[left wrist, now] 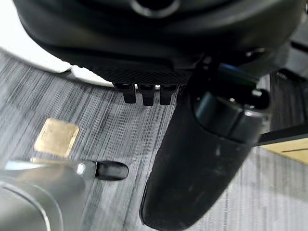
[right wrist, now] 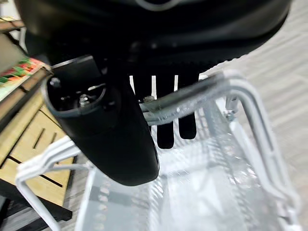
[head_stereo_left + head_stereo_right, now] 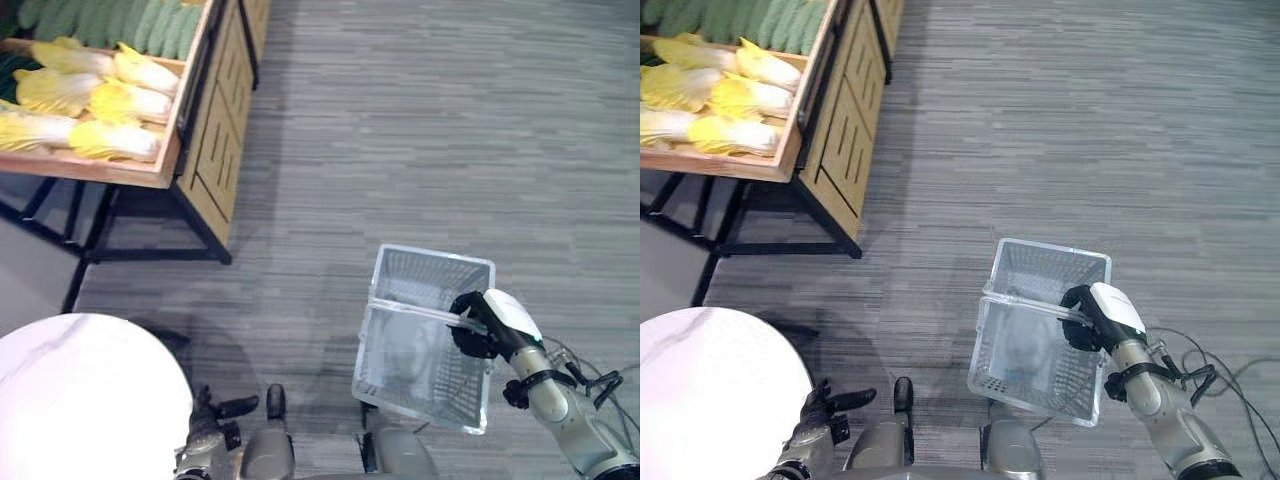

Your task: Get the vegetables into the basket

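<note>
Several yellow cabbages (image 3: 95, 100) lie in a wooden crate (image 3: 100, 170) at the far left, with green vegetables (image 3: 120, 22) in a row behind them. A white wire basket (image 3: 430, 262) hangs over the grey floor at the lower right. My right hand (image 3: 478, 330) is shut on its handle (image 2: 192, 94), fingers curled round the bar. Only clear plastic wrapping shows inside the basket. My left hand (image 3: 210, 412) hangs low at the bottom left with relaxed fingers and holds nothing. It is far from the crate.
The crate rests on a wooden stand (image 3: 215, 130) with black metal legs (image 3: 150, 250). A round white table (image 3: 80, 400) stands right beside my left hand. Grey carpet floor (image 3: 420, 120) stretches between the stand and the basket.
</note>
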`<state>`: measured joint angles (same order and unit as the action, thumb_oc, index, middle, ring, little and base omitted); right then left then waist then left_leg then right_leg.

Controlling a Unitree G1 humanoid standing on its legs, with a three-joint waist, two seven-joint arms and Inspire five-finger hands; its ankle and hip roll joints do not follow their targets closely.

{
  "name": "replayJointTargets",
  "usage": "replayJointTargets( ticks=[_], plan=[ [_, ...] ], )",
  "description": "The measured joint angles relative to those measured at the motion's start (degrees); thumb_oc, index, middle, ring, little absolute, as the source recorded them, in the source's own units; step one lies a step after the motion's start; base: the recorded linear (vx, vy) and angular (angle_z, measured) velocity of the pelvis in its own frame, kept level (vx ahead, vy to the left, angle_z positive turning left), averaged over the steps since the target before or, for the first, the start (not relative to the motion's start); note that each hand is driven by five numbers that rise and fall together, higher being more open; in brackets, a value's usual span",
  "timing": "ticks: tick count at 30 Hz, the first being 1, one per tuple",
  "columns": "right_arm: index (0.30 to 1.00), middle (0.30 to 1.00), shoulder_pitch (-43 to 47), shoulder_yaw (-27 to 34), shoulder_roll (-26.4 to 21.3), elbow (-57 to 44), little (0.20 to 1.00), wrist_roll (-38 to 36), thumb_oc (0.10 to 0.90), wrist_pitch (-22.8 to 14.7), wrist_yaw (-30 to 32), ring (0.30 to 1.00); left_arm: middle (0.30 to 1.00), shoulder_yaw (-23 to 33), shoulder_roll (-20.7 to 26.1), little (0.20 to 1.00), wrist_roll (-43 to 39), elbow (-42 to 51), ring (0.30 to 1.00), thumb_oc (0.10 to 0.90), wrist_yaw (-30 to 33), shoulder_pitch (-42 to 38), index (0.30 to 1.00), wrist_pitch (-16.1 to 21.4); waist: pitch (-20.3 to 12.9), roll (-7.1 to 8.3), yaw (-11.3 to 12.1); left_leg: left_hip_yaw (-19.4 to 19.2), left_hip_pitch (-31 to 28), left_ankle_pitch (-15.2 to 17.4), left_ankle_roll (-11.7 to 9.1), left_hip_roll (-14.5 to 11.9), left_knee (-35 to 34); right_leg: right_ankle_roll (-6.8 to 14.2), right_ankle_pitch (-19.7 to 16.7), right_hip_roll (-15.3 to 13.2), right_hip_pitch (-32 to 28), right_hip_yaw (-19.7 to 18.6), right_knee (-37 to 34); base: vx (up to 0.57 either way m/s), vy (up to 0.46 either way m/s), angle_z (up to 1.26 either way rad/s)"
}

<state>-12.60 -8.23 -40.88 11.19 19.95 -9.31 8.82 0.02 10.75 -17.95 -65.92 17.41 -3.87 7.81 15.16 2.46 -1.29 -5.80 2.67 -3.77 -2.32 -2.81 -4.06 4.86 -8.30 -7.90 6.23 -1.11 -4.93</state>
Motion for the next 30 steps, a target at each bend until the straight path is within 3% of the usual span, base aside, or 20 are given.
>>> replayJointTargets(
  ticks=[3, 9, 14, 16, 18, 30],
  plan=[
    [0.3, 0.3, 0.05, -1.2, 2.74, 0.49, 0.3, -0.01, 0.4, 0.05, 0.02, 0.3, 1.0, 2.59, 1.73, 1.0, 0.93, -0.71, 1.0, 0.9, 0.85, -0.08, 1.0, 0.03, -0.39, 0.46, 0.5, -1.68, -1.49, 0.09, 0.61, 0.85, -0.91, 0.46, -0.07, -0.75, -0.29, -0.23, -0.01, 0.02, 0.113, -0.21],
    [0.3, 0.3, 4.47, -3.2, 2.89, 0.46, 0.3, 0.46, 0.4, 0.0, -0.14, 0.3, 1.0, 0.46, 7.1, 1.0, 11.04, -2.01, 1.0, 0.9, -0.45, -1.17, 1.0, -1.18, -0.84, 0.71, 2.04, -2.44, -2.95, 0.33, 0.67, -0.14, -0.97, 0.92, -0.33, -0.05, -1.55, -0.11, 0.0, 0.02, 0.076, -0.03],
    [0.3, 0.3, 4.78, -2.83, 2.83, 0.79, 0.3, 0.44, 0.4, -0.08, -1.55, 0.3, 1.0, -0.88, 5.87, 1.0, 11.56, -2.05, 1.0, 0.9, -6.93, 2.4, 1.0, -1.31, -3.69, 1.59, 1.98, -2.67, -3.02, 1.12, -0.21, -0.59, -1.03, 0.91, 1.21, 0.46, -1.48, -0.32, -0.02, 0.0, 0.07, -0.05],
    [0.3, 0.3, 2.06, -1.63, 2.77, 1.89, 0.3, 0.44, 0.4, -0.01, -2.32, 0.3, 1.0, -5.61, 5.89, 1.0, 13.41, -0.2, 1.0, 0.9, -10.66, 6.61, 1.0, -1.17, -5.56, 1.69, 1.76, -2.73, -2.72, 1.51, 0.22, -0.62, -1.28, 1.0, 1.94, 0.49, -1.1, -0.4, -0.02, 0.01, 0.133, -0.03],
    [0.3, 0.3, 0.24, -0.82, 2.75, 2.21, 0.3, 0.44, 0.4, 0.0, -2.88, 0.3, 1.0, -5.65, 6.59, 1.0, 13.39, 1.98, 1.0, 0.9, -12.7, 8.77, 1.0, -0.9, -6.06, 1.67, 1.75, -2.73, -2.7, 1.41, 0.45, -0.46, -1.26, 1.49, 1.59, 0.41, -1.1, -0.4, -0.02, 0.01, 0.147, 0.0],
    [0.3, 0.3, 0.07, 0.71, 3.0, 4.22, 0.3, 0.5, 0.4, 0.29, -3.5, 0.3, 1.0, -5.62, 8.06, 1.0, 13.0, 0.9, 1.0, 0.9, -15.58, 6.09, 1.0, -0.55, -6.51, 2.18, 0.99, -2.99, -2.91, 1.89, 1.32, 1.36, -1.04, 1.76, 0.8, -0.86, -0.23, -1.49, 1.48, 0.0, 0.114, -0.03]
  ],
)
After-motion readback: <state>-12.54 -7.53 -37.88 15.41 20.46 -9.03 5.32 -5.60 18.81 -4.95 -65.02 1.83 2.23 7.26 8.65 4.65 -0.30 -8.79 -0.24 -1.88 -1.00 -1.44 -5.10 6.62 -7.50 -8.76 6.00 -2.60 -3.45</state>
